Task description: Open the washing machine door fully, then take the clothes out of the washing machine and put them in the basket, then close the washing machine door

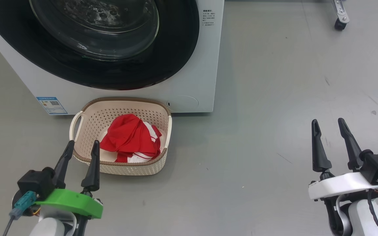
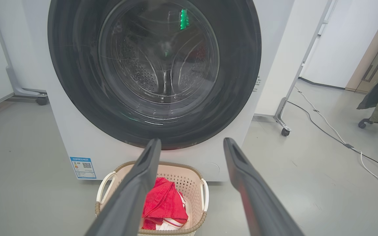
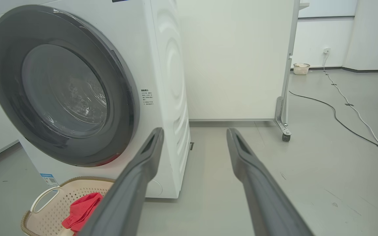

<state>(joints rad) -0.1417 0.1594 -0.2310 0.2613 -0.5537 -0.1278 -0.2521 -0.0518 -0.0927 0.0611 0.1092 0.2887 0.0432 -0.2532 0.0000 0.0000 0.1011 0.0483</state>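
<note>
Door (image 1: 179, 55) shut on washing machine (image 1: 195, 88), top cut off. Red clothes (image 1: 126, 136) heaped in basket (image 1: 123, 100) on floor, just before the machine. Left tool (image 1: 83, 143) released, over basket's near-left rim. Right tool (image 1: 327, 120) released, well right. Drum dim behind glass.

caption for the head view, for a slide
Red clothes in the basket, door shut, left gripper and right gripper open and empty.

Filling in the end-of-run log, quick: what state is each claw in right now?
Left claw: open, holding nothing.
Right claw: open, holding nothing.
</note>
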